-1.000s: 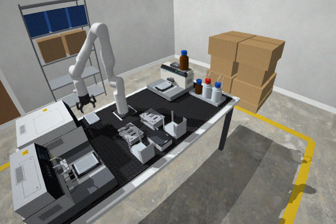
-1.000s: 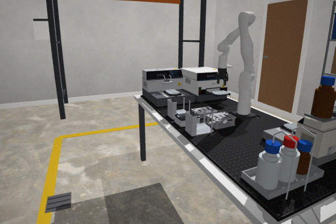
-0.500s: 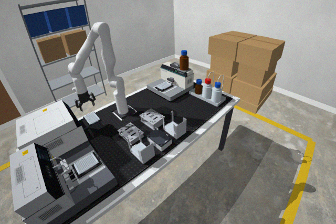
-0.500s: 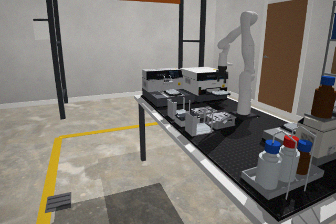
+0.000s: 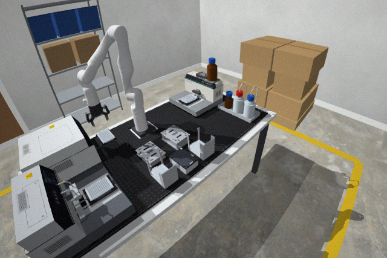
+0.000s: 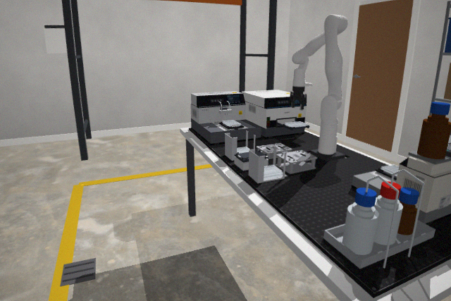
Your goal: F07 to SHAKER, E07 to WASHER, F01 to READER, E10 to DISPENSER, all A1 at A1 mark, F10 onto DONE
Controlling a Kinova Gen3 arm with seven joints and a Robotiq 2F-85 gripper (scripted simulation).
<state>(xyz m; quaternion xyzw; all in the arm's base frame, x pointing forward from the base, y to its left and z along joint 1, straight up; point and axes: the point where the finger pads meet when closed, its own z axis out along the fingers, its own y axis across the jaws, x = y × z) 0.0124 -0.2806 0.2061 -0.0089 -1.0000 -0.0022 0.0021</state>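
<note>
My gripper point(image 5: 97, 119) point(image 6: 299, 105) is open and empty. It hangs a short way above a white well plate point(image 5: 105, 135) point(image 6: 294, 124) that lies on the tray of the rear grey instrument point(image 5: 49, 142) point(image 6: 269, 102). A second plate point(image 5: 99, 188) point(image 6: 231, 123) lies on the front grey instrument point(image 5: 34, 208) point(image 6: 211, 106). A third plate point(image 5: 189, 99) point(image 6: 390, 169) lies on the instrument at the far end point(image 5: 203, 84). Two tall white racks point(image 5: 202, 148) point(image 5: 164, 174) stand near the table's front edge. The labels are too small to read.
Two openwork nests point(image 5: 175, 135) point(image 5: 150, 151) and a low dark-topped unit point(image 5: 184, 161) stand mid-table on the black deck point(image 5: 218, 124). A tray of bottles point(image 5: 240, 105) point(image 6: 375, 217) sits at the far end. Cardboard boxes point(image 5: 281, 74) and a shelf point(image 5: 65, 46) stand off the table.
</note>
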